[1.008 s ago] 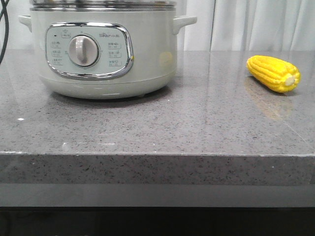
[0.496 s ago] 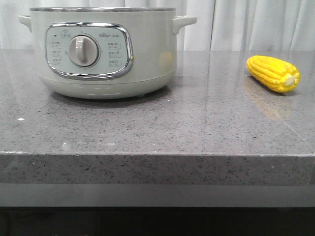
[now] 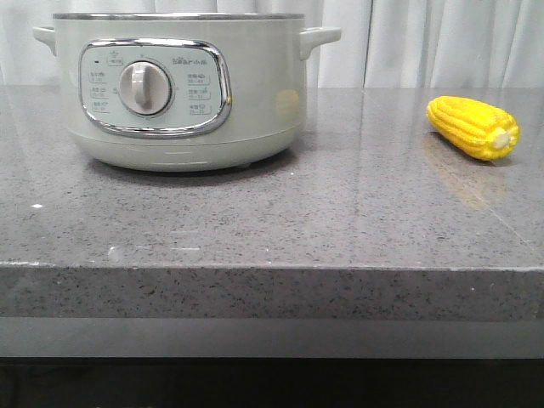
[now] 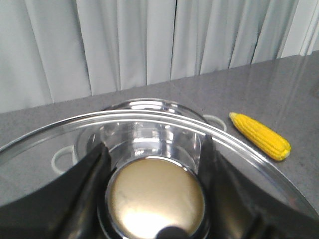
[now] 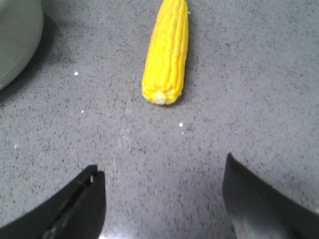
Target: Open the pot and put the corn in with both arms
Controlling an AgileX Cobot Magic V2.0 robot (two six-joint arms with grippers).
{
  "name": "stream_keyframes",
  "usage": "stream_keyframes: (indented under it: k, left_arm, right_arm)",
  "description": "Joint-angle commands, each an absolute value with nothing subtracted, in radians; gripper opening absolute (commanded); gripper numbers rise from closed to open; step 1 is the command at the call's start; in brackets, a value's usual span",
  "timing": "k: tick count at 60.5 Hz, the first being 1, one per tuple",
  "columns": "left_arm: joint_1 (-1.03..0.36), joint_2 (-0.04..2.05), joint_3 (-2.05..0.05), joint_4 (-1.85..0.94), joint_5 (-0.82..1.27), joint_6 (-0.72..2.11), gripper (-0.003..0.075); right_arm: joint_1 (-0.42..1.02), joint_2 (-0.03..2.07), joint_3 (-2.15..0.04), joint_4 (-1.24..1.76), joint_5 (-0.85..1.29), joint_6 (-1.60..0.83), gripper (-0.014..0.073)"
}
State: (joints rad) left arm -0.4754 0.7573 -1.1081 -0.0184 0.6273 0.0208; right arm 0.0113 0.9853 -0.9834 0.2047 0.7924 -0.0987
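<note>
The pale cream pot (image 3: 255, 93) stands on the left of the counter with no lid on its rim in the front view. My left gripper (image 4: 154, 144) is shut on the round knob (image 4: 157, 196) of the glass lid (image 4: 249, 149) and holds it above the pot, whose handle (image 4: 62, 159) shows through the glass. The yellow corn (image 3: 473, 127) lies on the counter to the right of the pot, stub end toward the front. My right gripper (image 5: 162, 164) is open and empty above the counter, a little short of the corn (image 5: 167, 55). Neither gripper shows in the front view.
The grey speckled counter (image 3: 297, 221) has its front edge close to the camera. White curtains (image 3: 442, 42) hang behind it. The pot's side (image 5: 15, 35) sits at the edge of the right wrist view. The corn also shows in the left wrist view (image 4: 261, 137).
The lid, seen on the pot's rim about two seconds ago, has risen out of the front view. The pot and the corn have not moved.
</note>
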Motion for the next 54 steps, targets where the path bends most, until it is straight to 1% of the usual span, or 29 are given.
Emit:
stream_keyframes:
  k: [1,11,17,32,44,54]
  left_arm:
    - [-0.475,0.655,-1.084,0.026,0.511,-0.051,0.015]
    - [-0.475,0.54,-1.021,0.137,0.626,-0.15,0.015]
    - [-0.475,0.5,-1.004,0.164,0.681,-0.173,0.015]
    - [-0.475,0.481,-0.997,0.164,0.711,-0.173,0.015]
    - [-0.475,0.481,-0.997,0.164,0.711,-0.173,0.015]
    - [-0.475,0.481,-0.997,0.164,0.711,-0.173,0.015]
  right_arm:
    - [0.028,1.066,-1.081,0.221,0.78,-0.114,0.0521]
    - [0.096,1.233,-1.206,0.198,0.828,-0.134,0.0521]
    - [0.098,1.335,-1.286,0.19,0.854,-0.129,0.0521]
    - [0.097,1.571,-1.506,0.111,0.965,-0.077,0.0521]
    - [0.097,1.721,-1.653,0.095,1.054,-0.051,0.0524]
    - [0.097,1.812,-1.733,0.089,1.085,-0.047,0.0605]
